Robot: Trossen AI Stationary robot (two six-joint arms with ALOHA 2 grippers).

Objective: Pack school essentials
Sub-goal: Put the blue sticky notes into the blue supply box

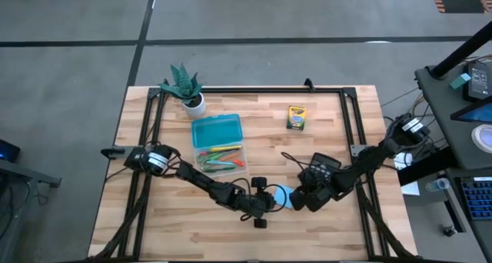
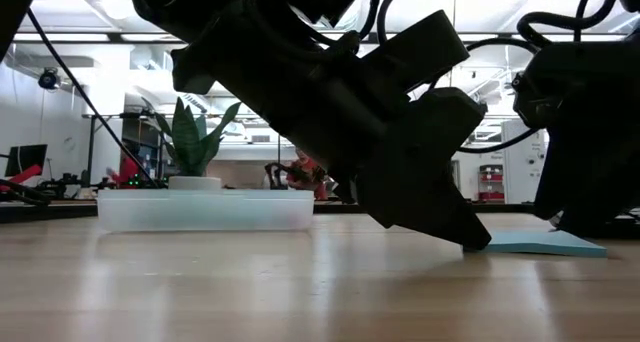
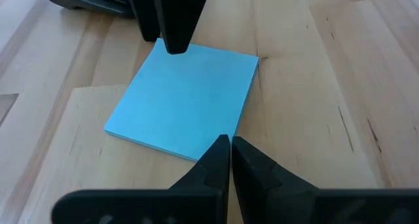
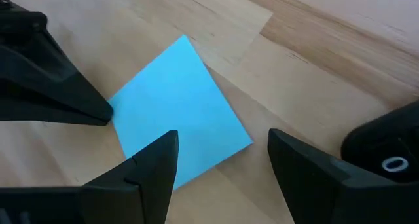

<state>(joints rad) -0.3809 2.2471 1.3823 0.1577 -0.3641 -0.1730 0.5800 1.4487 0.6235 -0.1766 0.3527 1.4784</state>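
Left gripper (image 3: 230, 160), fingers pressed together, is bracing the pad (image 3: 186, 99); right gripper (image 4: 219, 160), fingers spread, is risking shoving it away.

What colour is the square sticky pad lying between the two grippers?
Light blue. The sticky pad shows best in the left wrist view.

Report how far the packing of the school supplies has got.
Done: coloured pens lie in the open blue case.

In hand: both grippers work on the blue sticky pad, flat on the table. The shut left gripper presses at one edge; the open right gripper straddles the opposite corner. Nothing is lifted.

Left: the pad and the crayon box near the far edge.
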